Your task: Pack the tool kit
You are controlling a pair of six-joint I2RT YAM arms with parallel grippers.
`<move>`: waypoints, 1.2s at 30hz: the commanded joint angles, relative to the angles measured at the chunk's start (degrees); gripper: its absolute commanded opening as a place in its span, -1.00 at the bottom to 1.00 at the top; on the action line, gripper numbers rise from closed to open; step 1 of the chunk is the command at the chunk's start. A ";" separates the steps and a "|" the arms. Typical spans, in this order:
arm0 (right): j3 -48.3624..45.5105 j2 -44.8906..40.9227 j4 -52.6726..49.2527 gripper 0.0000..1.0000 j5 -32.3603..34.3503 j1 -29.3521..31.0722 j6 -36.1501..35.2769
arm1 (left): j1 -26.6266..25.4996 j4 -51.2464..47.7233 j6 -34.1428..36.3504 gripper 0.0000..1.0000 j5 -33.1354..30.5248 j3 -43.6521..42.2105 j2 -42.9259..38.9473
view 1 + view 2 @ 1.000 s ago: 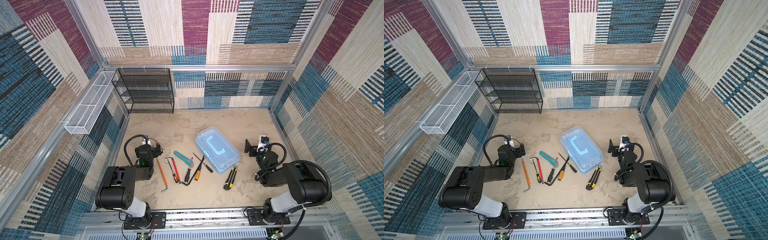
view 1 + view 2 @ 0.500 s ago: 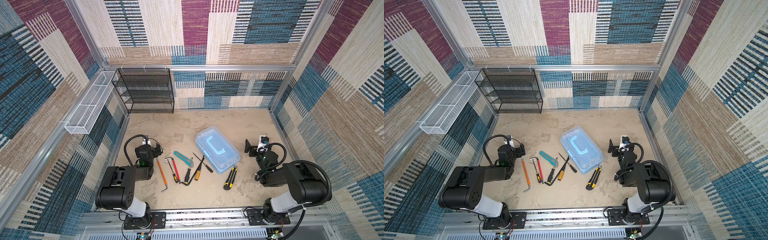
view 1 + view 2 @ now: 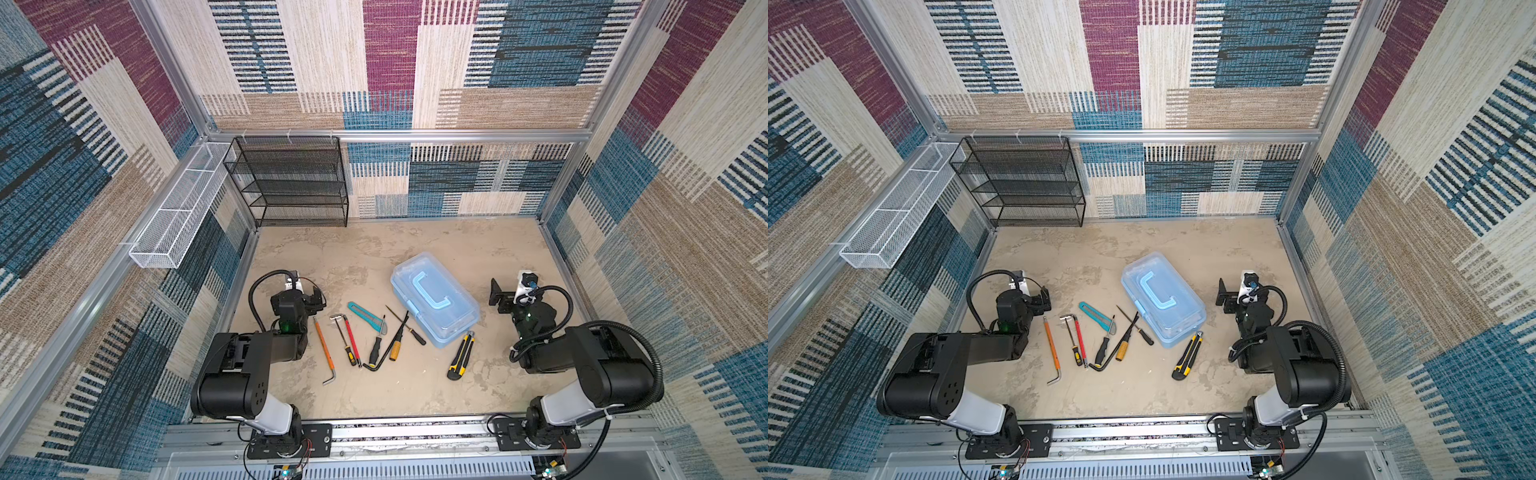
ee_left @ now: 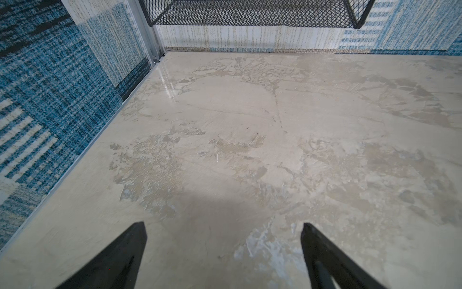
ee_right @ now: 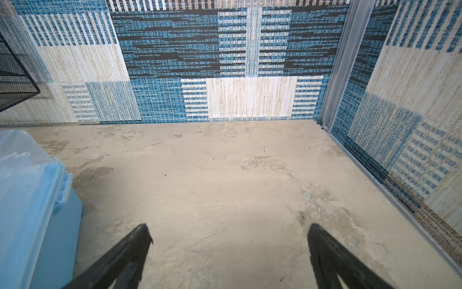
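Note:
The tool kit box [image 3: 455,318], light blue with a clear lid and blue handle, stands shut at mid-floor in both top views [image 3: 1181,322]. Left of it lie an orange hex key [image 3: 324,351], small screwdrivers [image 3: 376,347] and a teal utility knife [image 3: 365,313]. A yellow-black utility knife [image 3: 460,355] lies at its near corner. My left gripper [image 3: 311,297] rests open over bare floor [image 4: 223,225], left of the tools. On the box's right my right gripper [image 3: 498,295] is open and empty [image 5: 228,227]; the box [image 5: 30,200] shows beside it.
A black mesh shelf rack [image 3: 291,183] stands against the back wall at the left. A white wire basket [image 3: 174,220] hangs on the left wall. Patterned walls and metal rails [image 3: 552,266] enclose the floor on three sides.

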 commanded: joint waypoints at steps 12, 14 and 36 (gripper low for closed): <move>13.55 -11.63 -29.66 0.75 0.29 -0.06 2.29 | -0.15 -22.57 -1.50 0.94 -0.31 7.71 -10.85; 14.93 -14.42 -33.71 0.85 -2.61 -0.03 2.93 | -0.16 -34.15 -7.18 0.89 1.34 13.55 -13.40; 29.79 -16.49 -62.51 0.98 -18.24 12.60 0.65 | -25.90 -42.16 -22.98 0.00 29.33 23.09 -5.10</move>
